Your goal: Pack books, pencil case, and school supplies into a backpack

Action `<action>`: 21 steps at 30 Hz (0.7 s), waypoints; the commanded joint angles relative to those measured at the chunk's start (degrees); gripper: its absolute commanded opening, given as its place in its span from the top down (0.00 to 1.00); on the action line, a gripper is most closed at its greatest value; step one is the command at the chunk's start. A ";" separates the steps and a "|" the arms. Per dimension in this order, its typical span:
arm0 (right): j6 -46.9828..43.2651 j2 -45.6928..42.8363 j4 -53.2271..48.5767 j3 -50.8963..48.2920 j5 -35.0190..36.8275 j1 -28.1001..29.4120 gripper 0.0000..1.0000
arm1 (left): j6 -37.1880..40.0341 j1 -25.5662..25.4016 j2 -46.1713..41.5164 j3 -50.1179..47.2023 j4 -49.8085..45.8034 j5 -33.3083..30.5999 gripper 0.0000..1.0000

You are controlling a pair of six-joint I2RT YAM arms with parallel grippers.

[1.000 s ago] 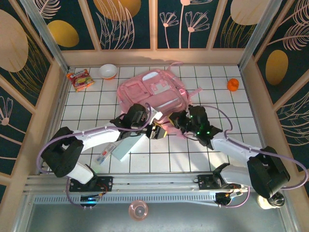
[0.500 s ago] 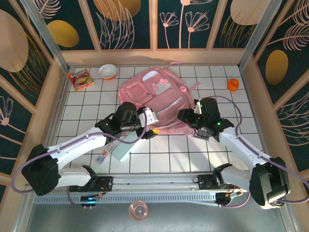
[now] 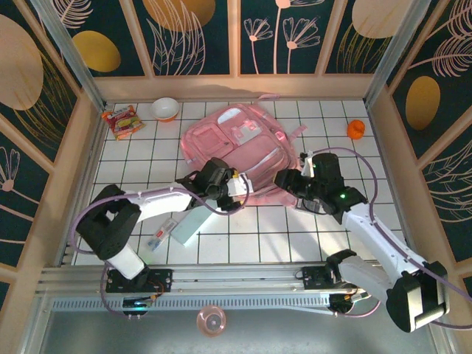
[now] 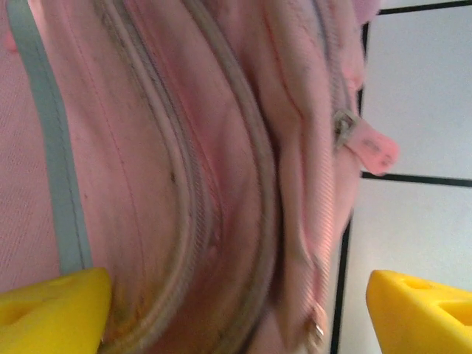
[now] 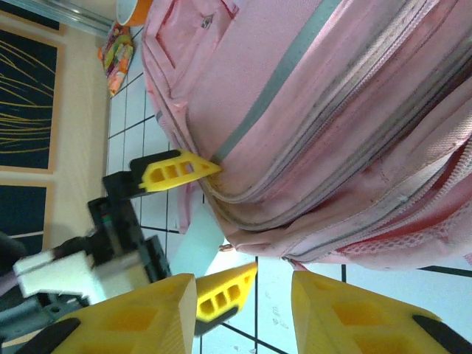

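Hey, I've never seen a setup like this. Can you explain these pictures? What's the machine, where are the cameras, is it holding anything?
Two robot arms are bolted at a tiled table's near edge. One picture looks down from above; the other two come from cameras on each wrist, so the yellow wedges are fingers. A pink backpack lies mid-table, with a mint pencil case and clear packet by the left arm. Both the left gripper and right gripper are open at the backpack's near edge, holding nothing.
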 commanded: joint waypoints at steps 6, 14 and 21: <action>-1.37 -3.86 -2.08 -1.74 4.99 -0.11 0.63 | -4.25 0.22 -1.32 1.72 2.84 1.79 0.84; -3.64 -7.57 -4.14 -1.83 11.23 7.41 0.63 | -14.25 0.22 -4.58 4.98 -0.43 6.35 1.00; -1.81 -2.93 -0.06 -2.43 18.82 16.80 0.62 | -18.22 0.45 -3.25 9.98 -3.84 7.66 1.00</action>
